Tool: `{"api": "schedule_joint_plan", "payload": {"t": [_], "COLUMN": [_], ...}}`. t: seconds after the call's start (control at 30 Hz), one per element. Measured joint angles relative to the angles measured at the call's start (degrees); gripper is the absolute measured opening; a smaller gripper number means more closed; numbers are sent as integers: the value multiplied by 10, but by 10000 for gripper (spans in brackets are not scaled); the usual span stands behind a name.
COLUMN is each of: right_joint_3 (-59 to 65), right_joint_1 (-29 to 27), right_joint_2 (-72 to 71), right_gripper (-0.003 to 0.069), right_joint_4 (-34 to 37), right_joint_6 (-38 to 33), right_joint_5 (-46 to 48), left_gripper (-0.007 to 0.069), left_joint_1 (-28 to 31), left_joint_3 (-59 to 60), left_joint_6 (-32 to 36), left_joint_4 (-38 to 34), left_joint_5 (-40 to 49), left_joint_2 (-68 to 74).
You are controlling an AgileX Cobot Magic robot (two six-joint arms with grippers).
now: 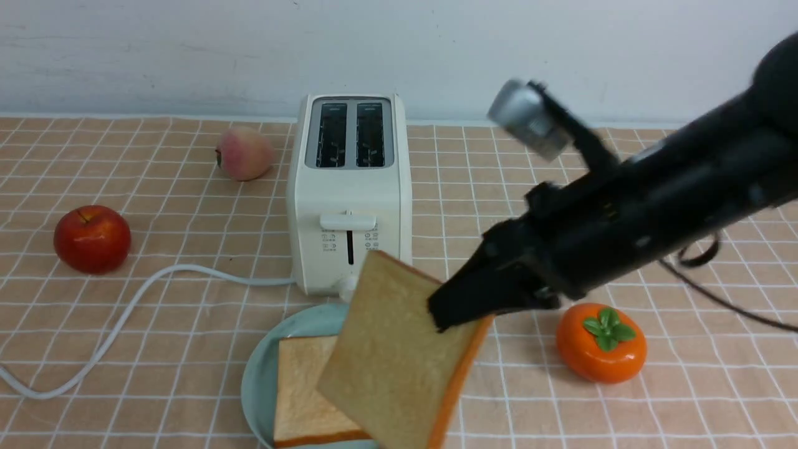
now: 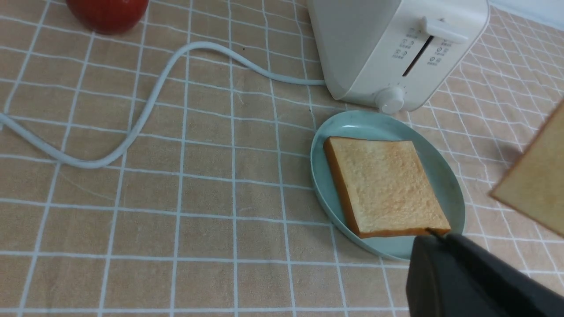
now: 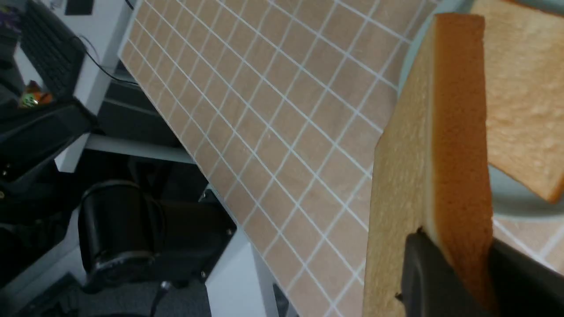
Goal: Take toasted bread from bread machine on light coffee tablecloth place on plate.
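Observation:
The cream-white bread machine (image 1: 349,187) stands on the light coffee tablecloth (image 1: 156,187) with both slots empty. In front of it lies the mint-green plate (image 1: 259,374), and one toasted bread slice (image 1: 302,393) rests flat on it. My right gripper (image 1: 450,312) is shut on a second toast slice (image 1: 393,349), held tilted above the plate's right side. The right wrist view shows its fingers (image 3: 423,273) clamping the slice's orange crust edge (image 3: 458,154). My left gripper (image 2: 434,237) is shut and empty, held high above the table, away from the plate (image 2: 321,176).
A red apple (image 1: 92,239) and a peach (image 1: 244,153) sit left of the toaster. An orange persimmon (image 1: 601,342) sits to the right, under my right arm. The white cord (image 1: 124,312) snakes across the cloth to the left.

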Motion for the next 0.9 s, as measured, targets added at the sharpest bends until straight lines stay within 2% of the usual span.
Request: {"api": "schedule_joint_plan", "payload": {"t": [0.07,0.1,0.17,0.27,0.37,0.43,0.47,0.53,0.67,0.8,0.9], "right_joint_3": [8,9,9,9,9,9,10,10,10,8,-12], "right_joint_1": [11,11,19,20,20,20,17,11,-33,-86,-151], "right_joint_2": [37,41,90,120,163,177,186,190,174,139,89], "right_gripper": [99,99,99,99,146,181,238,286,400,419,377], "right_joint_4": [57,57,135,166,181,182,181,175,142,96,23], "right_joint_6": [-46,-50,-86,-95,-100,-101,-101,-101,-101,-83,-33], "right_joint_5": [-32,-34,-58,-69,-101,-115,-132,-137,-125,-85,-29], "left_gripper": [-14,-14,-14,-14,-14,-14,-14,-14,-14,-14,-14], "left_joint_1": [0,0,0,0,0,0,0,0,0,0,0], "left_joint_3": [0,0,0,0,0,0,0,0,0,0,0], "left_joint_6": [0,0,0,0,0,0,0,0,0,0,0], "left_joint_4": [0,0,0,0,0,0,0,0,0,0,0], "left_joint_5": [0,0,0,0,0,0,0,0,0,0,0], "left_joint_2": [0,0,0,0,0,0,0,0,0,0,0]}}
